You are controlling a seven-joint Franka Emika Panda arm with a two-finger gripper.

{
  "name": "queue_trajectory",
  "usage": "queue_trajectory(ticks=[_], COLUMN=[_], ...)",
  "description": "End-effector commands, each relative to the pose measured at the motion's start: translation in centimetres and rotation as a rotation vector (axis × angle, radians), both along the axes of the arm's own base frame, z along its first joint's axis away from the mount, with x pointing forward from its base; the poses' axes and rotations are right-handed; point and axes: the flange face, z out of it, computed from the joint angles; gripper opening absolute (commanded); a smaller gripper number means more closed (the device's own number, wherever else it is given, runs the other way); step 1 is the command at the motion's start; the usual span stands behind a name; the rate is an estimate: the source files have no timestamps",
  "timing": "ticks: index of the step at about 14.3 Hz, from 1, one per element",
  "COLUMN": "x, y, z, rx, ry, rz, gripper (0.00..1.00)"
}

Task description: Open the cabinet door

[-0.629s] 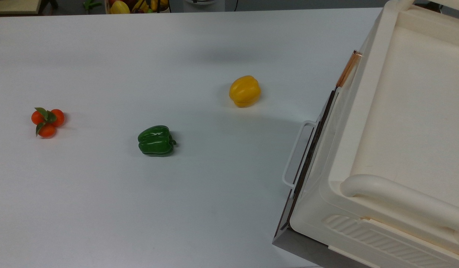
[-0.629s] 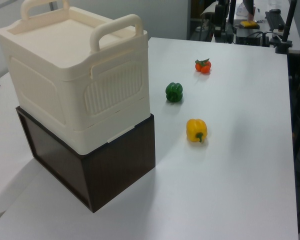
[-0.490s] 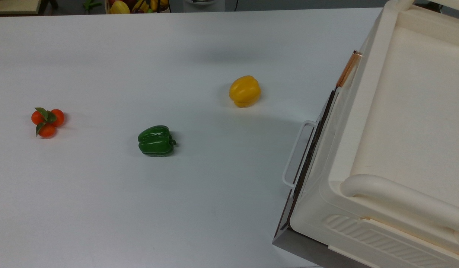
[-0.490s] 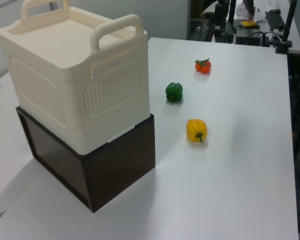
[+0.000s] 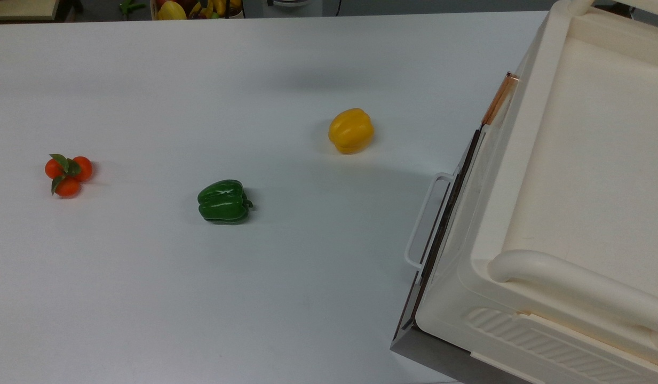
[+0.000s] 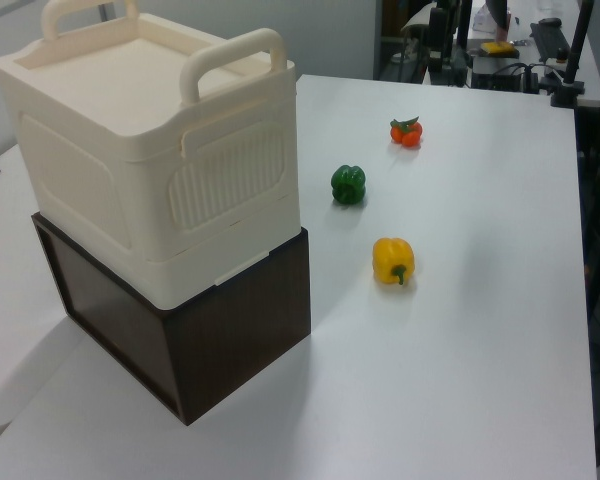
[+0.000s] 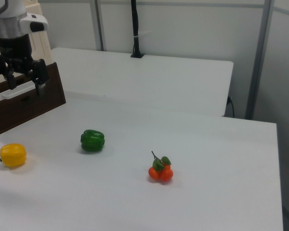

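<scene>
The cream cabinet (image 6: 150, 150) stands on a dark brown box (image 6: 240, 320). In the top view its door (image 5: 475, 202) shows as a steep, narrow cream face toward the peppers, lying flat against the cabinet. The door's copper bar handle (image 5: 498, 100) sits at the far end. Below it runs the dark panel (image 7: 38, 101) with a white wire loop handle (image 5: 422, 224). In the right view my gripper (image 7: 24, 82) hangs open at the upper left, in front of the cabinet front. Its fingertips (image 7: 38, 79) overlap the white loop handle (image 7: 19, 90) in that view but are high above the table, with nothing between them.
On the white table lie a yellow pepper (image 5: 351, 130), a green pepper (image 5: 223, 201) and a cluster of small orange fruits (image 5: 68, 174). The yellow pepper is nearest the cabinet front. The cabinet's tray-like top (image 5: 590, 160) carries rounded bars.
</scene>
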Motion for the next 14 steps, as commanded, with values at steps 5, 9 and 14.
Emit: queue_trajectory(ticks=[5,9,14], x=[1.4,1.8,2.2], y=[0.9,6.0,12.4], z=[0.2,0.8,2.9], rx=[0.011,0.065,0.107], ry=[-0.083,-0.157,-0.239], rz=[0.043,0.287,0.557], gripper=[1.00,1.00,0.95])
